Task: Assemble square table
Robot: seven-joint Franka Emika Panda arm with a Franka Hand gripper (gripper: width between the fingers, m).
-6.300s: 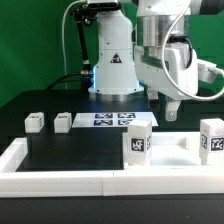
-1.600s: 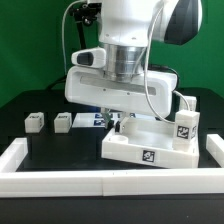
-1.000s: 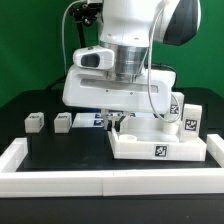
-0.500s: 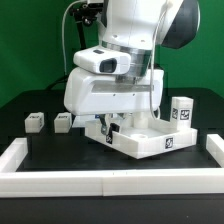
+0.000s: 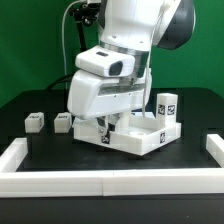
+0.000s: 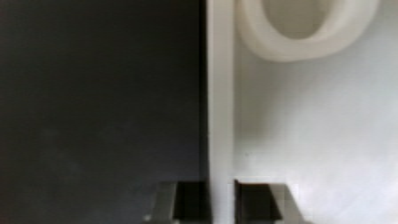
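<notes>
The claw is clenched on the raised rim of the square table, above the dark desk.

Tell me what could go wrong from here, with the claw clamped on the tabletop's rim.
1. The claw pinches only the thin raised rim of the square tabletop, near the middle of one side. If dragged, the slab may pivot or slip out.
2. An upright leg stands right at the slab's far side, and a jolt could topple it.
3. Two small legs sit toward the exterior view's left, where a wide swing might knock them.
</notes>
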